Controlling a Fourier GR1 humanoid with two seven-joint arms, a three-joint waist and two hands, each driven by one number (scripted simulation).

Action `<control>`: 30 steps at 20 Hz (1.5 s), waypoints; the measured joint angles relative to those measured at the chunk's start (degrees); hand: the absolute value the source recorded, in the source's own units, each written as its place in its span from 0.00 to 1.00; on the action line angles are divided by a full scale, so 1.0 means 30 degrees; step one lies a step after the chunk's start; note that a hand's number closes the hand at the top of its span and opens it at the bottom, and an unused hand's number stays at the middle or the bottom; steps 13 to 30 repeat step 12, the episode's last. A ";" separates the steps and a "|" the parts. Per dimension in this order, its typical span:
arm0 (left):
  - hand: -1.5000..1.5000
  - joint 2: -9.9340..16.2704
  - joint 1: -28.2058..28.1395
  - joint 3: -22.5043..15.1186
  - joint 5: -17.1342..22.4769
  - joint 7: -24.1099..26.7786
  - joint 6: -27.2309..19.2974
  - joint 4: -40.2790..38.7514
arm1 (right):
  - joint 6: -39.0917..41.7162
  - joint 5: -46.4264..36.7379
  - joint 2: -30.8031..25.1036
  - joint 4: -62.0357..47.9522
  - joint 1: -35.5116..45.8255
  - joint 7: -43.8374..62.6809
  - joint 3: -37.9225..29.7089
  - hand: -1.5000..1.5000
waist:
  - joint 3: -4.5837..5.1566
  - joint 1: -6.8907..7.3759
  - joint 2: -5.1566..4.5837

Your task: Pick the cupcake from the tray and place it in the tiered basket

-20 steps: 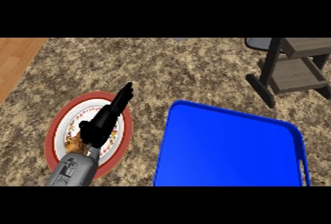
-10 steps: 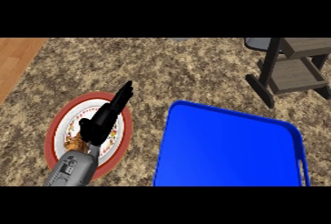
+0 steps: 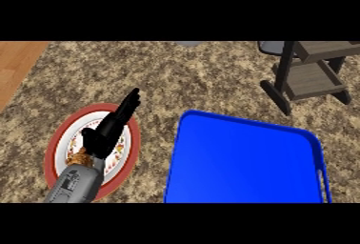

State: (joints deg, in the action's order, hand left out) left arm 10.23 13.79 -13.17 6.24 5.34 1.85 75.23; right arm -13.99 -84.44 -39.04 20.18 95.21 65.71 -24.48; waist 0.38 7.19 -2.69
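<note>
Black left hand with fingers straight, over plate, cupcake beneath wrist

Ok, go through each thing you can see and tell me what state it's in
Left hand: open, fingers straight, over the plate.
Red-rimmed round plate: flat on the counter, partly hidden by the arm.
Blue plastic tray: flat, nothing visible on it.
Dark tiered basket: upright, visible shelves bare.

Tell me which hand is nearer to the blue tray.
Left. The left hand hangs over the red-rimmed plate, just left of the blue tray, fingers straight and pointing away from the robot. The right hand shows nowhere in the view, so only the left can be placed.
</note>
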 measured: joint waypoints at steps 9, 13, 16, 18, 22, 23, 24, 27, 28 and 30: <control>0.50 0.0158 -0.0683 0.0571 0.0138 0.0222 -0.0153 -0.0453 | -0.0297 -0.2882 -0.0089 0.1406 0.2976 0.0430 0.1348 0.00 | -0.0043 -0.1120 0.0583; 0.50 0.0118 -0.1059 0.0744 0.0181 0.0179 -0.0353 -0.0360 | 0.0422 -0.3309 -0.0155 0.1656 0.4159 0.0532 0.1414 0.00 | -0.0056 -0.1551 0.0786; 0.50 0.0118 -0.1059 0.0744 0.0181 0.0179 -0.0353 -0.0360 | 0.0422 -0.3309 -0.0155 0.1656 0.4159 0.0532 0.1414 0.00 | -0.0056 -0.1551 0.0786; 0.50 0.0118 -0.1059 0.0744 0.0181 0.0179 -0.0353 -0.0360 | 0.0422 -0.3309 -0.0155 0.1656 0.4159 0.0532 0.1414 0.00 | -0.0056 -0.1551 0.0786; 0.50 0.0118 -0.1059 0.0744 0.0181 0.0179 -0.0353 -0.0360 | 0.0422 -0.3309 -0.0155 0.1656 0.4159 0.0532 0.1414 0.00 | -0.0056 -0.1551 0.0786; 0.50 0.0118 -0.1059 0.0744 0.0181 0.0179 -0.0353 -0.0360 | 0.0422 -0.3309 -0.0155 0.1656 0.4159 0.0532 0.1414 0.00 | -0.0056 -0.1551 0.0786; 0.50 0.0118 -0.1059 0.0744 0.0181 0.0179 -0.0353 -0.0360 | 0.0422 -0.3309 -0.0155 0.1656 0.4159 0.0532 0.1414 0.00 | -0.0056 -0.1551 0.0786; 0.50 0.0118 -0.1059 0.0744 0.0181 0.0179 -0.0353 -0.0360 | 0.0422 -0.3309 -0.0155 0.1656 0.4159 0.0532 0.1414 0.00 | -0.0056 -0.1551 0.0786; 0.50 0.0118 -0.1059 0.0744 0.0181 0.0179 -0.0353 -0.0360 | 0.0422 -0.3309 -0.0155 0.1656 0.4159 0.0532 0.1414 0.00 | -0.0056 -0.1551 0.0786; 0.50 0.0118 -0.1059 0.0744 0.0181 0.0179 -0.0353 -0.0360 | 0.0422 -0.3309 -0.0155 0.1656 0.4159 0.0532 0.1414 0.00 | -0.0056 -0.1551 0.0786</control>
